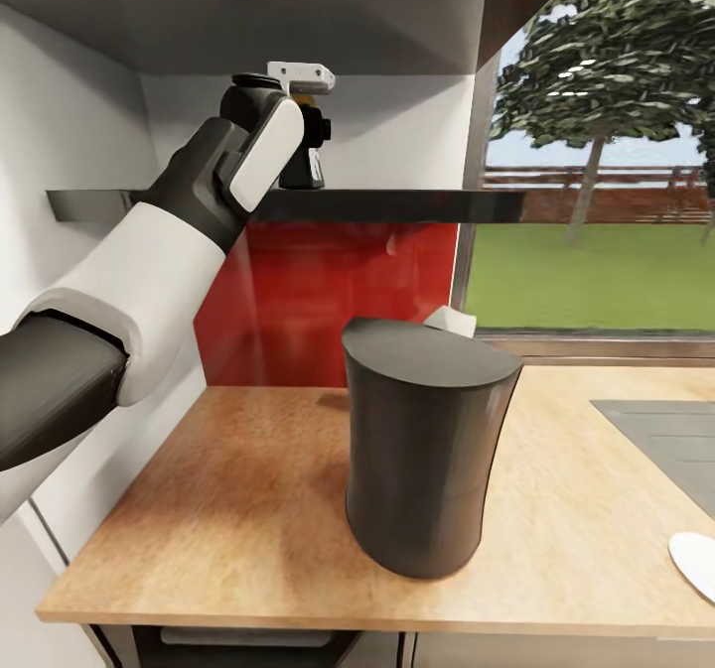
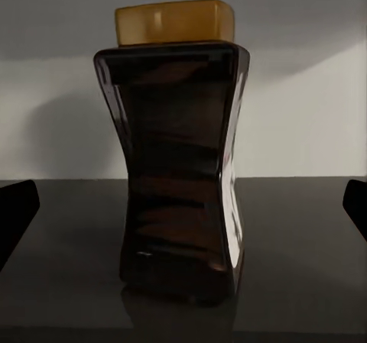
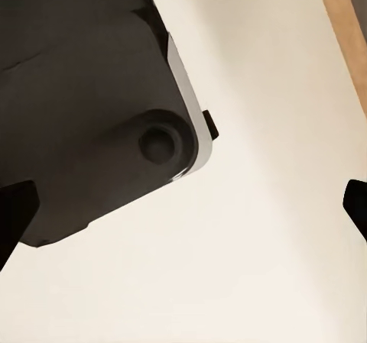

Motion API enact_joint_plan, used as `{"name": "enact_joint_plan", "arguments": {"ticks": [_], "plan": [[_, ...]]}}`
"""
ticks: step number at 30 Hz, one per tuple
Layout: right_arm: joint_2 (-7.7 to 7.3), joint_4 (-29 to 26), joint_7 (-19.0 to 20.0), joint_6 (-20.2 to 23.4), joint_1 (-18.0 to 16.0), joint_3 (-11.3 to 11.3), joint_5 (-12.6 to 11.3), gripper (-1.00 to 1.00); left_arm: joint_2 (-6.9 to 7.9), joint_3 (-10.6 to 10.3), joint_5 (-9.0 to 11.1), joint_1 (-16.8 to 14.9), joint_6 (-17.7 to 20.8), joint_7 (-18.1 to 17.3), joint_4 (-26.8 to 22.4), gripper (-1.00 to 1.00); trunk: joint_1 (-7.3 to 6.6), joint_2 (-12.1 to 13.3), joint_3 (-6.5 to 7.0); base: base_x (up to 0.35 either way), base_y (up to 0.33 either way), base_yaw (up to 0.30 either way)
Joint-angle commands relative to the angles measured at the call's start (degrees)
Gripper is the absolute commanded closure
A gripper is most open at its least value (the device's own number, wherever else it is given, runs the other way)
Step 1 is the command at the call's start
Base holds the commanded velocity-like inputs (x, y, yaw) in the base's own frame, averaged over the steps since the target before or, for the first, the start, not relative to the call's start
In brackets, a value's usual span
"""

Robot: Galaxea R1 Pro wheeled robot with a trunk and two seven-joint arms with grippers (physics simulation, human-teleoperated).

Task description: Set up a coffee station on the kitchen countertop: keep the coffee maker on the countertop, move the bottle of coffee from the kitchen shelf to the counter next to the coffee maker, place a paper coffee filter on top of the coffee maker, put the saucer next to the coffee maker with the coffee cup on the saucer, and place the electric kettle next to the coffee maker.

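Light wood surface (image 1: 228, 509) with the tall grey coffee maker (image 1: 427, 450) standing on it, a white paper coffee filter (image 1: 452, 322) peeking out behind its top. White saucer (image 1: 695, 561) at the right edge. Up on the dark kitchen shelf (image 1: 397, 205), by the red wall: the bottle of coffee (image 2: 180, 160), upright. Left claw (image 2: 183, 205) wide open around the bottle, not touching. Right claw (image 3: 183, 205) open too, holding nothing.
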Motion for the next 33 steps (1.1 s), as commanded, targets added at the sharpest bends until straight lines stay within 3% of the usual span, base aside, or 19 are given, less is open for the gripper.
{"name": "enact_joint_plan", "arguments": {"ticks": [1, 33], "plan": [[0.01, 0.1, 0.0, -0.3, -0.1, -0.4, 0.6, -1.0, 0.03, -0.2, 0.6, -0.1, 0.0, 0.6, 0.0, -1.0, 0.02, -0.1, -0.09, 0.067, 0.0, 0.0], [0.01, 0.1, 0.0, -0.3, -0.1, -0.4, 0.6, -1.0, 0.03, -0.1, 0.6, -0.1, 0.0, 0.5, -0.2, -1.0, 0.02, -0.1, -0.09, 0.087, 0.0, 0.0]]}}
